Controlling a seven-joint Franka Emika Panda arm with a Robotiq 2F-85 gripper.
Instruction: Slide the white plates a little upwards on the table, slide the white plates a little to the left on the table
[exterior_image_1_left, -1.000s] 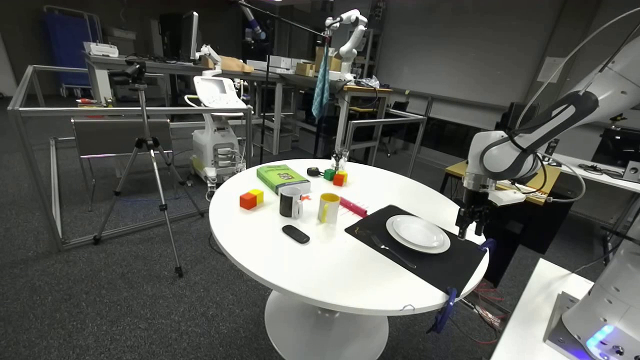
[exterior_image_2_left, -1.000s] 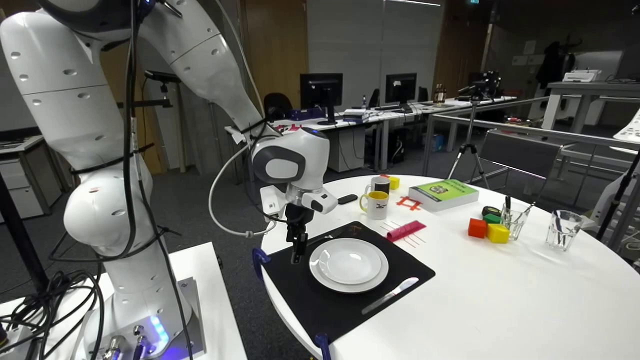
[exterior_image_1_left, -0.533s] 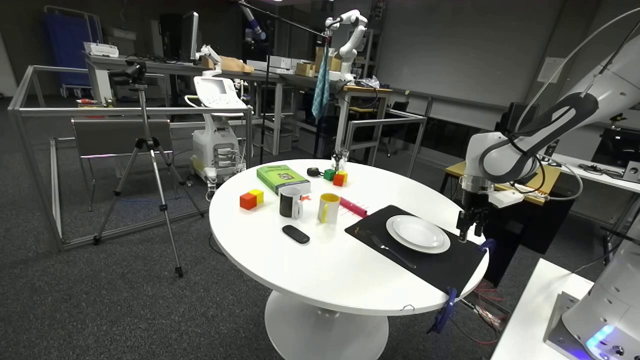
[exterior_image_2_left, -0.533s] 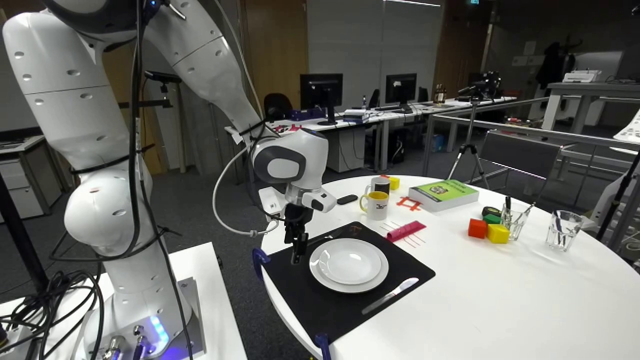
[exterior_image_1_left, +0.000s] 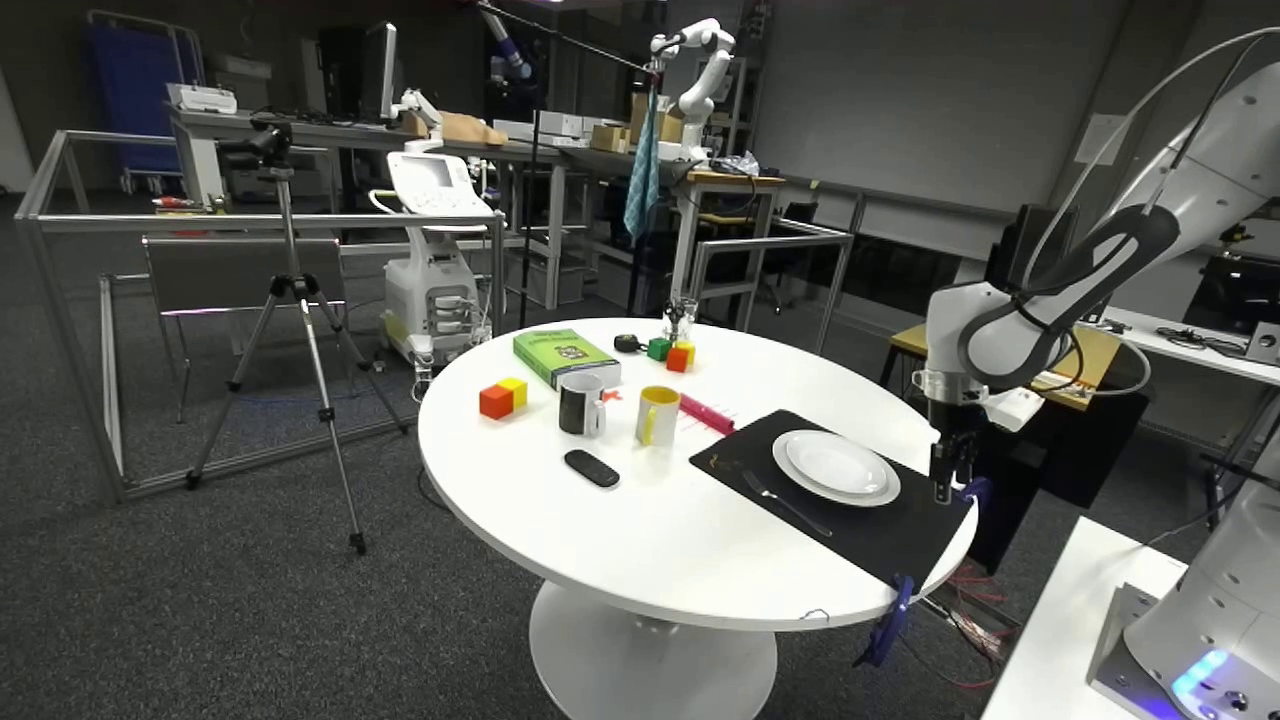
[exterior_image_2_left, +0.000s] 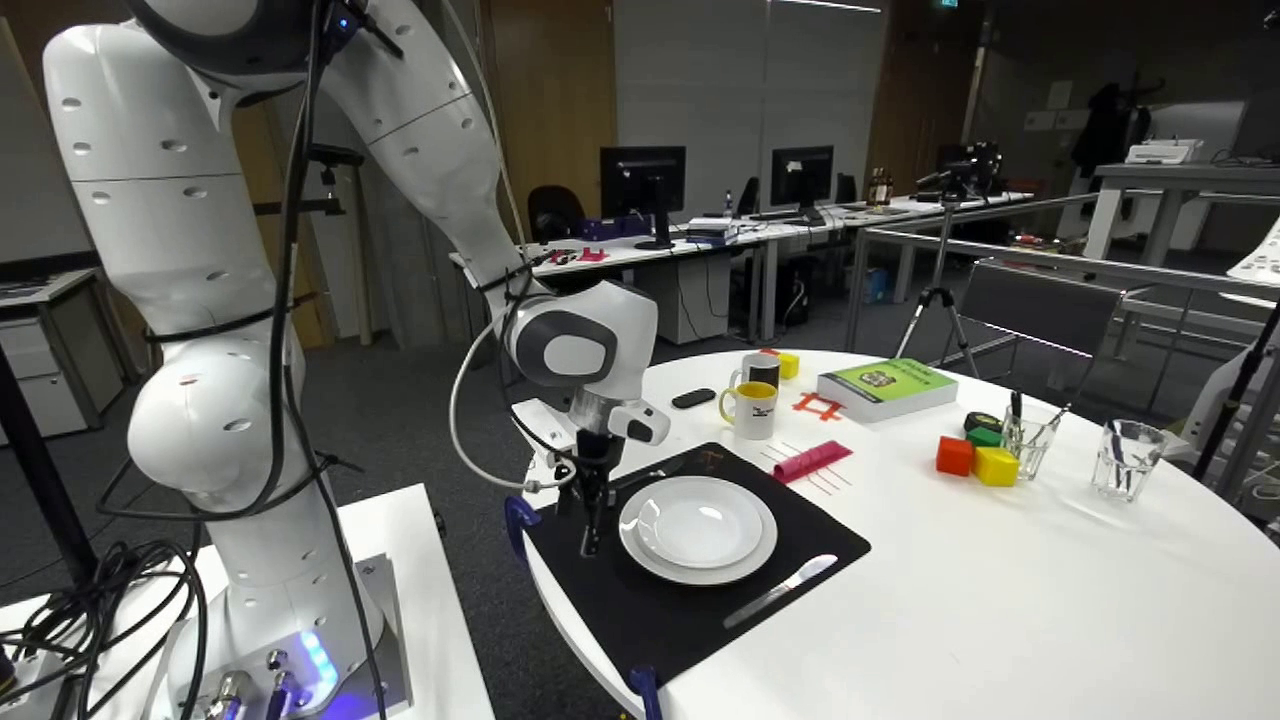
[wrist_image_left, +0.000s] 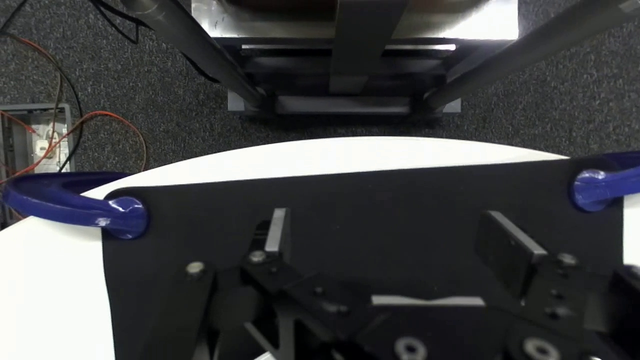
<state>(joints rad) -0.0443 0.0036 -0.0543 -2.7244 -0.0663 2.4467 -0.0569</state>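
Note:
The white plates (exterior_image_1_left: 840, 464) (exterior_image_2_left: 698, 528) are a small plate stacked on a larger one, lying flat on a black mat (exterior_image_1_left: 905, 545) (exterior_image_2_left: 640, 620) (wrist_image_left: 350, 215). The mat lies at the robot's edge of the round white table (exterior_image_1_left: 600, 545) (exterior_image_2_left: 960, 590) (wrist_image_left: 50, 285). My gripper (exterior_image_1_left: 952, 485) (exterior_image_2_left: 590, 535) (wrist_image_left: 397, 232) points down over the mat, between the plates and the table edge nearest the base, apart from the plates. Its fingers are wide apart with nothing between them in the wrist view. There, the plates are mostly out of view or hidden behind the gripper.
Blue clamps (exterior_image_1_left: 888, 628) (exterior_image_2_left: 517, 520) (wrist_image_left: 125, 216) hold the mat at the table edge. A fork (exterior_image_1_left: 785, 505) and a knife (exterior_image_2_left: 780, 592) flank the plates. Mugs (exterior_image_1_left: 657, 420) (exterior_image_2_left: 752, 412), a pink roll (exterior_image_2_left: 812, 461), a green book (exterior_image_1_left: 565, 355) and glasses (exterior_image_2_left: 1125, 465) stand farther off.
My gripper has lowered toward the mat and shifted slightly back toward the base, with the wrist tilting. The plates and the other things on the table have not moved.

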